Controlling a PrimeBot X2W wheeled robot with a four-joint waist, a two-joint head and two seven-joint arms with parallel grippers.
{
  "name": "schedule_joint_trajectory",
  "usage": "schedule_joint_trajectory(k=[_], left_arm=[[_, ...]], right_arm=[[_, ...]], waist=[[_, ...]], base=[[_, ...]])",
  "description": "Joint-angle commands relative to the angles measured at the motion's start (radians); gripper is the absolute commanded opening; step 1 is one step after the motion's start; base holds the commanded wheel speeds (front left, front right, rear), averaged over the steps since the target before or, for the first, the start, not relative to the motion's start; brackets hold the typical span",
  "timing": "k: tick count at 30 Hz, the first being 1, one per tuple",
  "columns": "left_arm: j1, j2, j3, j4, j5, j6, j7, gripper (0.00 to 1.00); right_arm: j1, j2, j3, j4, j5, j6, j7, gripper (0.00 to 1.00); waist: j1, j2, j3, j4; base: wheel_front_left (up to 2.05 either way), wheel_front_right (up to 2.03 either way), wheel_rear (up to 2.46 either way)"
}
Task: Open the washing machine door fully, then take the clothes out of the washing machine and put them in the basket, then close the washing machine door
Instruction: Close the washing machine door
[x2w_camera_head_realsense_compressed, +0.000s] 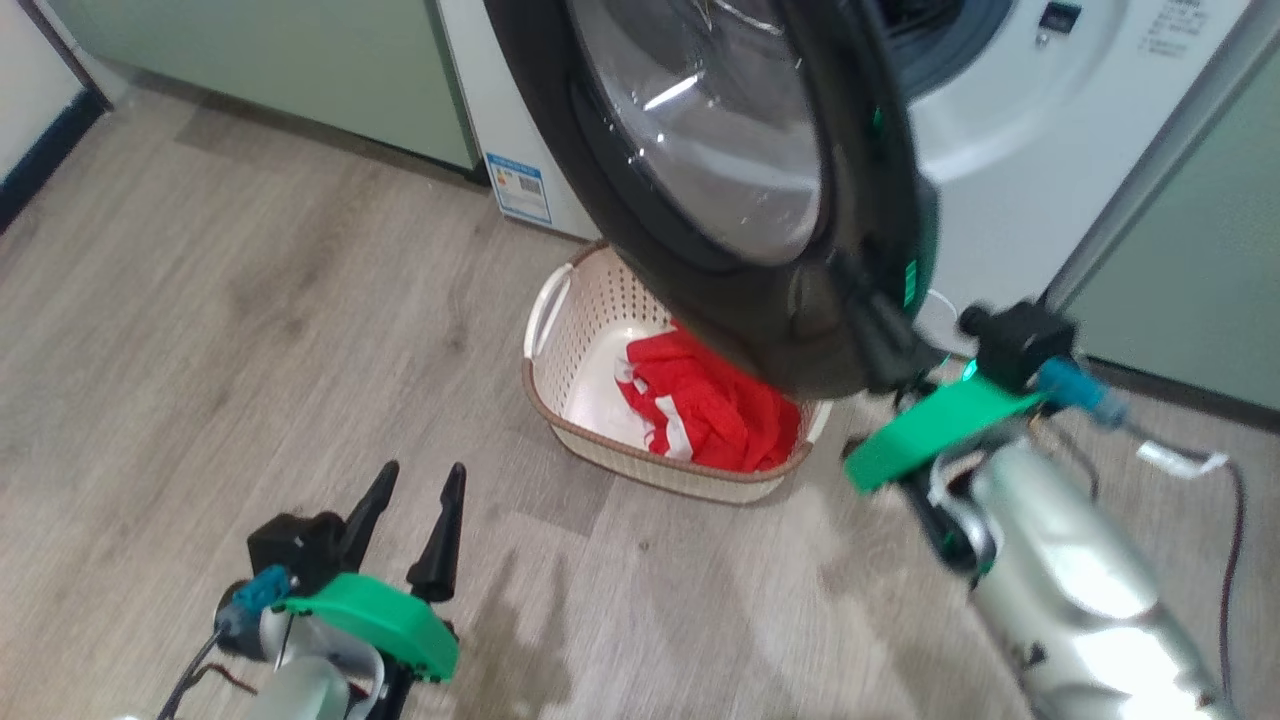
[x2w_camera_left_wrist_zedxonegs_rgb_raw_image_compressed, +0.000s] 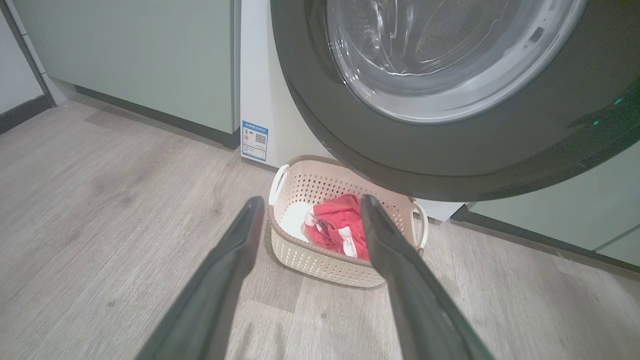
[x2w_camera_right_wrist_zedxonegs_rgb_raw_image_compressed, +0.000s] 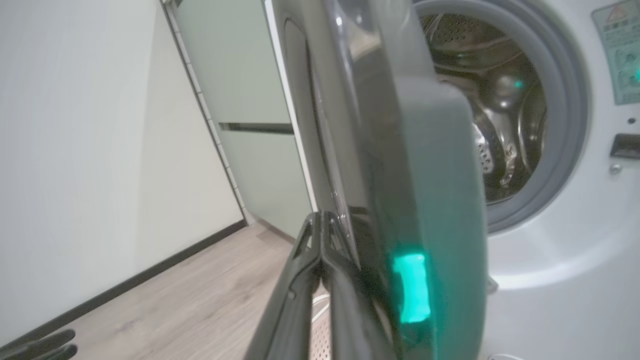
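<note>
The washing machine door (x2w_camera_head_realsense_compressed: 700, 150) stands partly open, edge-on in the right wrist view as door (x2w_camera_right_wrist_zedxonegs_rgb_raw_image_compressed: 430, 175). Behind it the steel drum (x2w_camera_right_wrist_zedxonegs_rgb_raw_image_compressed: 500, 125) of the white washing machine (x2w_camera_right_wrist_zedxonegs_rgb_raw_image_compressed: 550, 280) looks bare inside. My right gripper (x2w_camera_right_wrist_zedxonegs_rgb_raw_image_compressed: 320, 216) is shut, its fingers pressed together against the door's outer black rim; it is also in the head view, right gripper (x2w_camera_head_realsense_compressed: 875, 330). Red clothes (x2w_camera_head_realsense_compressed: 715, 405) lie in the cream basket (x2w_camera_head_realsense_compressed: 560, 300) on the floor under the door. My left gripper (x2w_camera_head_realsense_compressed: 422, 470) hangs open, holding nothing, short of the basket (x2w_camera_left_wrist_zedxonegs_rgb_raw_image_compressed: 320, 267) with the clothes (x2w_camera_left_wrist_zedxonegs_rgb_raw_image_compressed: 335, 227).
Pale green cabinets (x2w_camera_head_realsense_compressed: 300, 70) flank the machine on both sides. A white wall with a dark skirting (x2w_camera_right_wrist_zedxonegs_rgb_raw_image_compressed: 125, 285) runs to the left. Wood floor (x2w_camera_head_realsense_compressed: 250, 330) spreads open left of the basket. A blue label (x2w_camera_left_wrist_zedxonegs_rgb_raw_image_compressed: 254, 140) marks the machine's side.
</note>
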Motion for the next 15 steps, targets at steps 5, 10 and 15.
schedule_joint_trajectory(k=[5, 10, 15], left_arm=[[-0.072, -0.003, 0.024, -0.037, 0.004, -0.006, -0.009, 1.0], [-0.102, -0.018, 0.016, -0.043, 0.003, -0.006, -0.009, 1.0], [-0.125, -0.031, 0.007, -0.045, 0.001, -0.006, -0.009, 1.0]], right_arm=[[-0.133, 0.004, -0.127, 0.028, 0.001, -0.002, -0.006, 0.0], [-0.261, -0.025, -0.175, 0.115, 0.002, -0.002, -0.006, 0.0], [-0.371, -0.056, -0.183, 0.193, 0.015, -0.002, -0.006, 0.0]], waist=[[0.0, 0.0, 0.066, -0.018], [0.0, 0.0, 0.122, -0.02], [0.0, 0.0, 0.164, -0.017]], base=[[0.0, 0.0, 0.0], [0.0, 0.0, 0.0], [0.0, 0.0, 0.0]])
